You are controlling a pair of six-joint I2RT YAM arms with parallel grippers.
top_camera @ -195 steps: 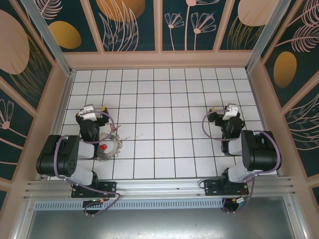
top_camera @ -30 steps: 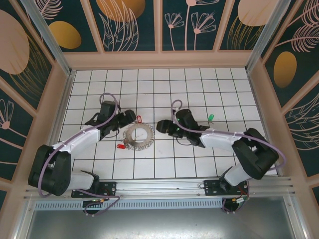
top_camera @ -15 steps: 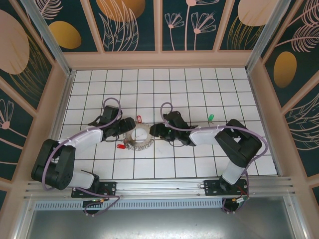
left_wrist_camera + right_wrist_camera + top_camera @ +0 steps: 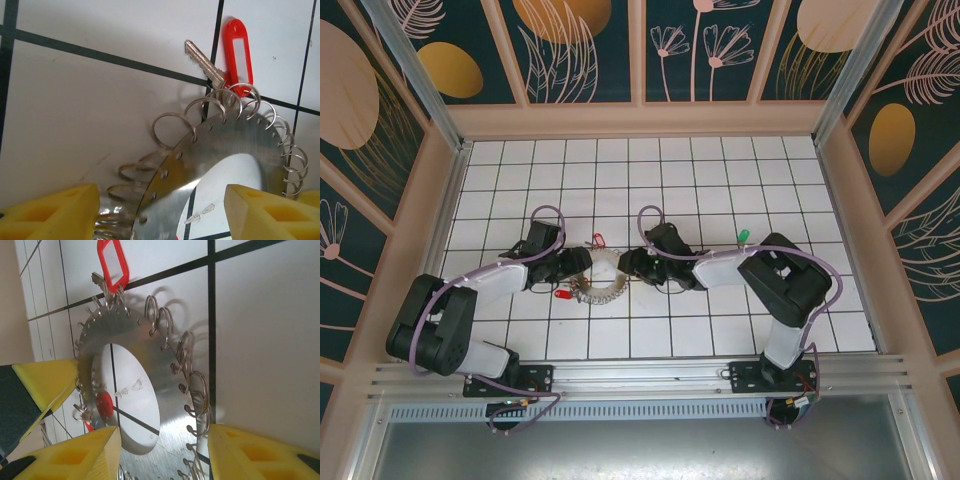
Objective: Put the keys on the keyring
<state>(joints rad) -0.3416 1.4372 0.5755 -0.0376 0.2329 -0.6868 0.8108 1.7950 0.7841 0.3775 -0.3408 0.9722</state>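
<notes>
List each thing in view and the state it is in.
keyring: lying flat on the tiles between both claws.
far red-tagged key: head among the rim's wire loops; threaded or not, unclear.
near red-tagged key: lying beside the keyring's rim.
green-tagged key: loose on the tiles, apart from the keyring.
left claw: open, rim between its fingers.
right claw: open, rim between its fingers.

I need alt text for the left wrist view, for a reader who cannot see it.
A flat silvery keyring lies on the white tiled table, its rim lined with small holes that carry wire loops. A key with a red tag sits at the loops on its far edge. The left gripper stands open around the near edge.
</notes>
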